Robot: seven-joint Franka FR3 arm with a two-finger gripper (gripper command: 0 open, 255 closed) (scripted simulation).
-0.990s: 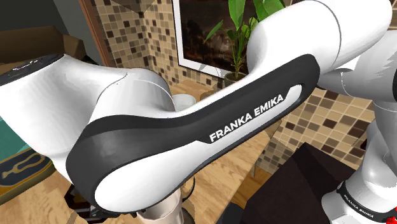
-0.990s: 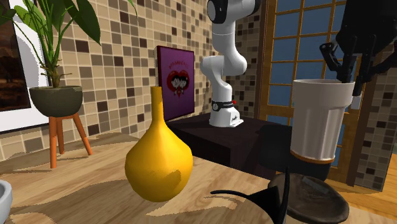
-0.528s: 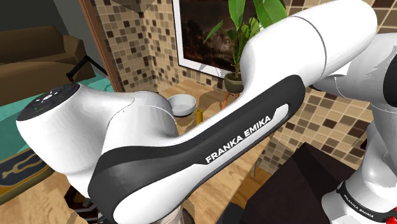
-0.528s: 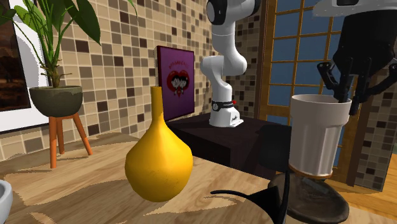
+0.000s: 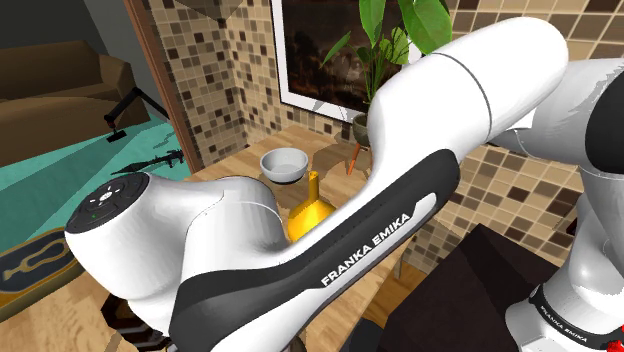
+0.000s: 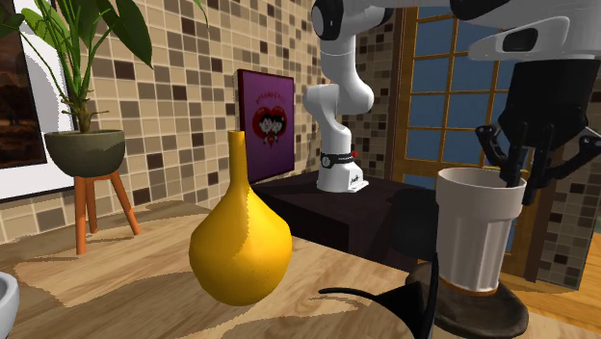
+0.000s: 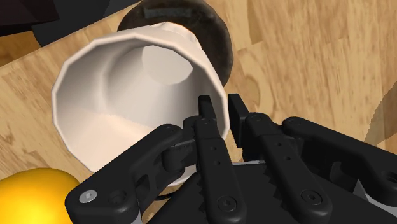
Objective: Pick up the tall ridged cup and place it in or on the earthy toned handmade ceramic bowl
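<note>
The tall cup [image 6: 479, 231] is white with faceted sides and a thin brown band at its foot. It stands upright with its foot down in the dark brown bowl [image 6: 491, 313] on the wooden table. My black gripper [image 6: 513, 171] reaches down onto the cup from above and is shut on its rim. In the wrist view the gripper [image 7: 219, 107] pinches the wall of the cup [image 7: 127, 95], one finger inside and one outside. The bowl [image 7: 219, 38] shows dark beneath the cup.
A yellow long-necked vase [image 6: 241, 246] stands on the table close to the bowl, toward the second exterior view's left. A small pale bowl [image 5: 283, 163] lies farther off. A potted plant on a wooden stand [image 6: 87, 149] and the dark robot stand [image 6: 332, 207] border the table.
The gripper has come down with the cup, whose foot hung above the bowl and now sits in it. In the shoulder view the arm has sunk, uncovering the vase and pale bowl.
</note>
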